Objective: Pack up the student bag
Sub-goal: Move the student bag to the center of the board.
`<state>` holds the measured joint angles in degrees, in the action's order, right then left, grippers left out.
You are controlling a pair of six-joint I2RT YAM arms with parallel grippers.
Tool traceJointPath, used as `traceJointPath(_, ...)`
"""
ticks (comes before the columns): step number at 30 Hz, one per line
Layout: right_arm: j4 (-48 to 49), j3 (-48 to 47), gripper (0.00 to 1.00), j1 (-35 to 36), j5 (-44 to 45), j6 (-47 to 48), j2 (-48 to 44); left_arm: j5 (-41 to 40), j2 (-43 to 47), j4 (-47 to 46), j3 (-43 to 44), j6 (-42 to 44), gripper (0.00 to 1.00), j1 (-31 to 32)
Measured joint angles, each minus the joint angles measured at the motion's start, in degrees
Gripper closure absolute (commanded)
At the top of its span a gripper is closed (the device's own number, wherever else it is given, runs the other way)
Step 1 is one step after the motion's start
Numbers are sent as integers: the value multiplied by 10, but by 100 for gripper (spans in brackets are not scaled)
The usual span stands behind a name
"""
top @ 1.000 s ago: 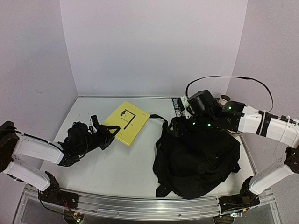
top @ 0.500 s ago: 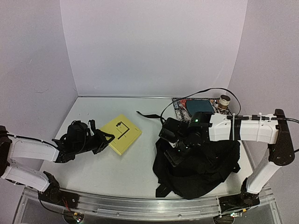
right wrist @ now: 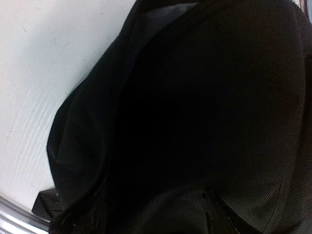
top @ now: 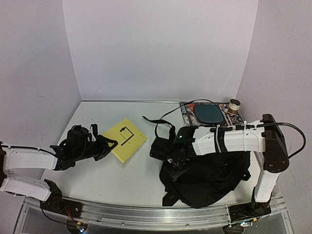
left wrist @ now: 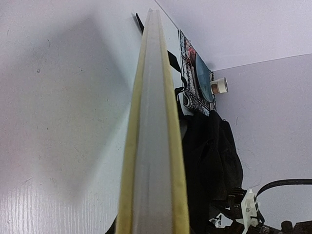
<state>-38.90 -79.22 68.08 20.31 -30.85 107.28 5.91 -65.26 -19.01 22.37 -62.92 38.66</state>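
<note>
Student bag (top: 214,170) lies on table (top: 141,180); we see left hand (top: 108,145) pinching yellow book (top: 127,139); right hand (top: 171,161) at bag's edge, spread or not we cannot tell.

Matt blk woven cloth on student bag (top: 209,178), smooth paper cover on yellow book (top: 126,140), table (top: 141,175) smooth white.

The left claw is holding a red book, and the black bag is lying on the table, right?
Almost. The book is yellow, not red; the top view shows its yellow cover, and the left wrist view shows its yellow edges. The rest is right: the left claw holds the book, and the black bag lies on the table.
</note>
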Motion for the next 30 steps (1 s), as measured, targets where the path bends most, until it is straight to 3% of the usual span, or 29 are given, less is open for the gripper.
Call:
traceJointPath(8,-30,-26,91,2,37,-9,49,0,15,17,0,6,100,-9)
traceJointPath(11,-42,-62,100,1,41,-3,75,0,23,28,0,11,100,-14)
traceJointPath(24,-77,-359,100,-8,63,91,206,4,64,98,7,45,100,-36)
traceJointPath(30,-40,-393,100,-11,57,126,212,5,85,177,46,74,100,-40)
